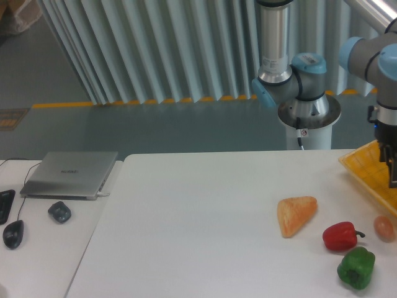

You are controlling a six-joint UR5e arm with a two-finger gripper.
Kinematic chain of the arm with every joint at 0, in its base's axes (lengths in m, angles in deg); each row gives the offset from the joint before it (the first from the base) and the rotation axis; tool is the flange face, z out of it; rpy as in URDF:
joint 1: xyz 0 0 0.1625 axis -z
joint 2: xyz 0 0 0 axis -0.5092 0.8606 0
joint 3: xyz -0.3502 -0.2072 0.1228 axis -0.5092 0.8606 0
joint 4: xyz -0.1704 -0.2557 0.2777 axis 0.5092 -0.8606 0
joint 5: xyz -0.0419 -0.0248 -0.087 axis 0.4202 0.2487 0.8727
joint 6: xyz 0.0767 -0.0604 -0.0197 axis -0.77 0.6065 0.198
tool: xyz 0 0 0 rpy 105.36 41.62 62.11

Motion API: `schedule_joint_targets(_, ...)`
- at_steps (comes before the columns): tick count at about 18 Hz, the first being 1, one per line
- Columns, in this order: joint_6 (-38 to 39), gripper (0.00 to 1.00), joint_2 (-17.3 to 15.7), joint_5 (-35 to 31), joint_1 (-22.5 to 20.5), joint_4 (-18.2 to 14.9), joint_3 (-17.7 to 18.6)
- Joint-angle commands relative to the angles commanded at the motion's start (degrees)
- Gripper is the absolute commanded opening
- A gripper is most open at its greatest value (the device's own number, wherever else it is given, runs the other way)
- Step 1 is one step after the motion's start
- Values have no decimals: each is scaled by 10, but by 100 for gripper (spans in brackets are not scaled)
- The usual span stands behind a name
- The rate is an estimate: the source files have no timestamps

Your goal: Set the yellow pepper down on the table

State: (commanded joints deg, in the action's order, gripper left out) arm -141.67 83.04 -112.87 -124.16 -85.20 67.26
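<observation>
The white desk [198, 217] carried a pale orange wedge [296, 214], with a red pepper [339, 236] just to the wedge's right, a green pepper [356, 267] below-right of it, a small peach-coloured piece [384, 228] farther right and a yellow basket [367, 169] up-right at the desk's edge.

The tool [392, 174] and basket [366, 169] seem edge-cropped.

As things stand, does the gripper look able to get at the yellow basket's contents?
Probably yes: the gripper hangs over the yellow basket at the frame's right edge, nothing between them. The contents are out of view.
</observation>
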Motion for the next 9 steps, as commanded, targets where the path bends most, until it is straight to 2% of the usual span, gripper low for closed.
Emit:
schedule_joint_targets(5,-68,100,38,-2,-34,3,-22)
schedule_joint_targets(9,-70,100,65,-3,-36,20,-27)
